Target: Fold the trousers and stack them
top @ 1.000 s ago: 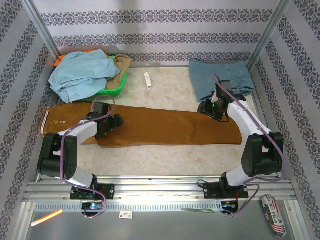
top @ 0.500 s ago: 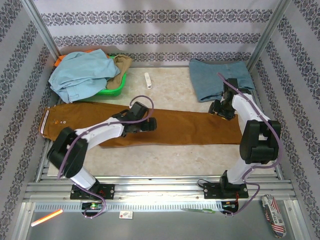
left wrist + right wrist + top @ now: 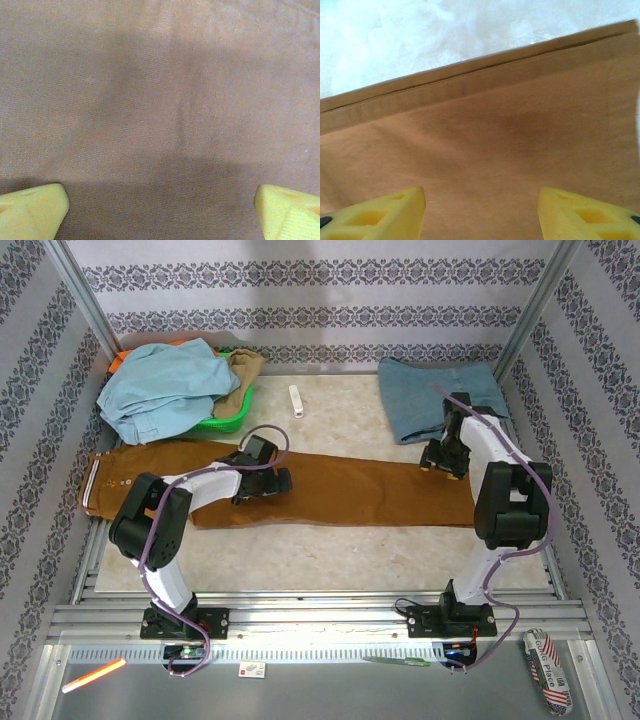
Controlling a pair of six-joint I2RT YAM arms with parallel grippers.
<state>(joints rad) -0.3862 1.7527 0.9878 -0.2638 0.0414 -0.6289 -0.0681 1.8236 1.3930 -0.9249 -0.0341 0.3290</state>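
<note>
Bright, even light overall; soft shadows cross the trousers point(image 3: 165, 100) (close views slightly blurred), with the table point(image 3: 395, 35) glaring white.

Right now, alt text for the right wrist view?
Brown trousers lie flat, their layered edge running diagonally near the top, with pale table beyond. Two yellow jaws stand open at the bottom, over the cloth.

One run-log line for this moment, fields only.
trousers: flat, stretched across table | left hand: open over its middle | right hand: open at its far edge | held: nothing
</note>
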